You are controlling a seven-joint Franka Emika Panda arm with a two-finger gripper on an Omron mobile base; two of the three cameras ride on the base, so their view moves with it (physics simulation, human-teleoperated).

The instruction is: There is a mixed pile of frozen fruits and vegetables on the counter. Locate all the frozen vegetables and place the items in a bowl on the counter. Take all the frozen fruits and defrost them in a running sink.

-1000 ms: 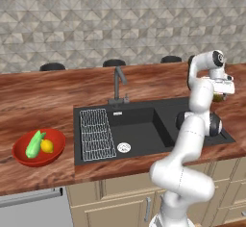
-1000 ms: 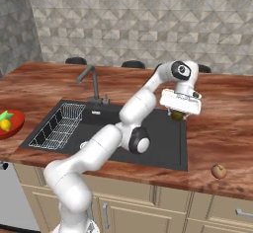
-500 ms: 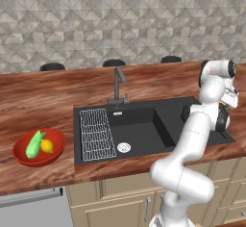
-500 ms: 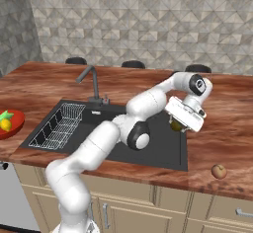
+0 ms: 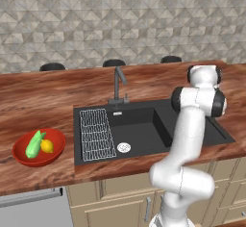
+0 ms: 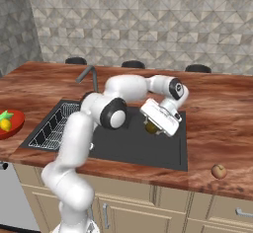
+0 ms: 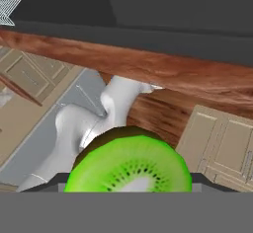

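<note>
My gripper (image 6: 152, 128) is shut on a small green fruit (image 6: 149, 127), tilted over the right part of the black sink (image 6: 123, 145). In the hand view the fruit (image 7: 129, 165) shows a bright green cut face with dark seeds and a brown skin. A reddish-brown round fruit (image 6: 219, 171) lies on the counter (image 6: 217, 118) near its front edge, right of the sink. The red bowl (image 5: 53, 151) stands at the far left and holds a light green elongated vegetable (image 5: 33, 144) and a small yellow one (image 5: 46, 145).
A dark slim faucet (image 5: 117, 84) rises behind the sink (image 5: 144, 125). A wire rack (image 5: 96, 133) fills the basin's left part, with a silver drain (image 5: 124, 147) beside it. Three dark stool tops (image 5: 114, 63) line the counter's far edge.
The hand has swung from above the right end of the sink down and left over the basin, rolling as it went. The green fruit stays in the grip.
</note>
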